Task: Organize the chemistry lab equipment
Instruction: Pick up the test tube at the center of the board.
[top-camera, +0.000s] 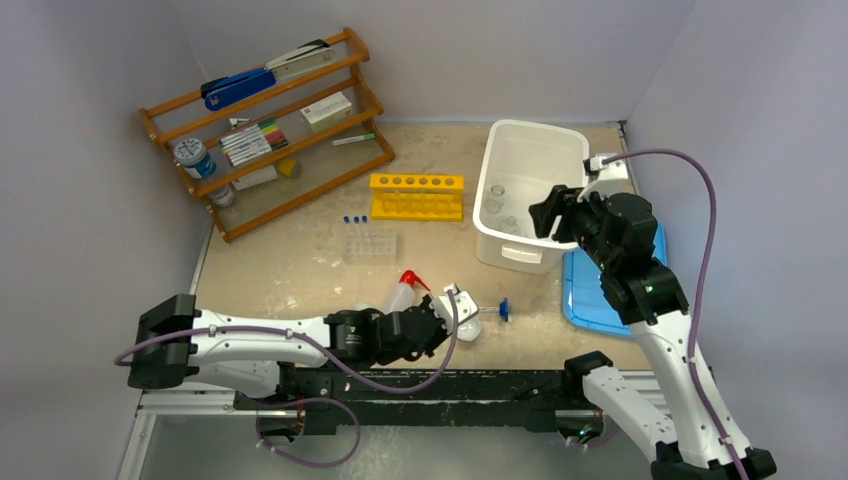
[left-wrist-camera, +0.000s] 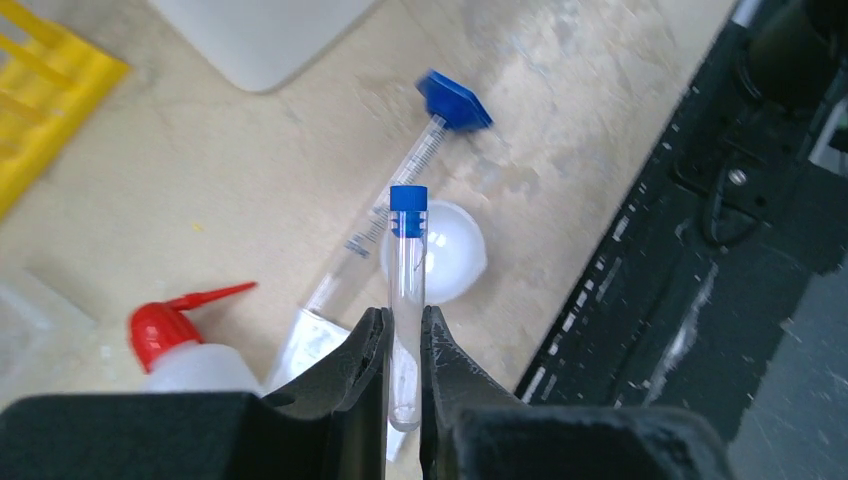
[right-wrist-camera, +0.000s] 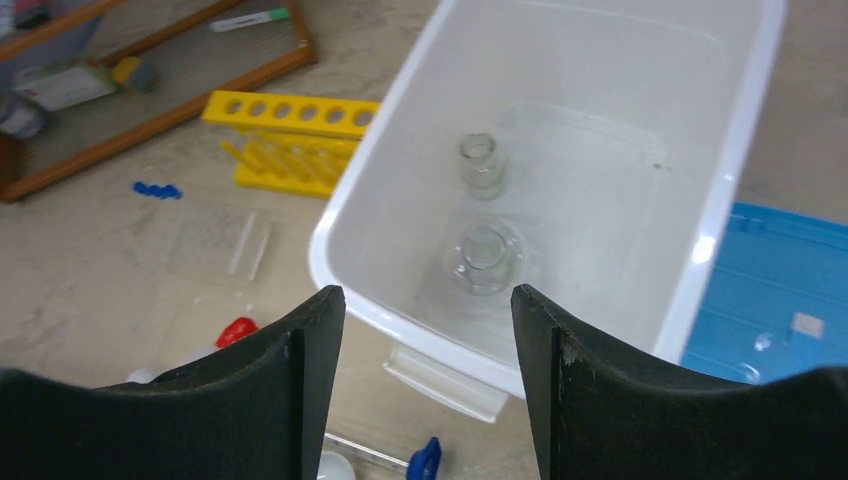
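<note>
My left gripper (left-wrist-camera: 404, 325) is shut on a blue-capped clear tube (left-wrist-camera: 407, 270), held above the table near the front edge (top-camera: 455, 308). Under it lie a clear graduated cylinder with a blue base (left-wrist-camera: 455, 100) and a white round dish (left-wrist-camera: 450, 255). The white squeeze bottle with the red nozzle (top-camera: 404, 292) lies just left of them. My right gripper (right-wrist-camera: 428, 300) hangs open and empty over the white bin (top-camera: 500, 235), which holds two small glass flasks (right-wrist-camera: 481, 165) (right-wrist-camera: 485, 255). The yellow rack (top-camera: 416, 196) and the clear tube tray (top-camera: 370, 243) sit mid-table.
A wooden shelf (top-camera: 270, 130) with a stapler, markers and boxes stands at the back left. Small blue-capped tubes (top-camera: 354, 217) lie left of the rack. A blue lid (top-camera: 600, 295) lies right of the bin, under my right arm. The black rail runs along the near edge.
</note>
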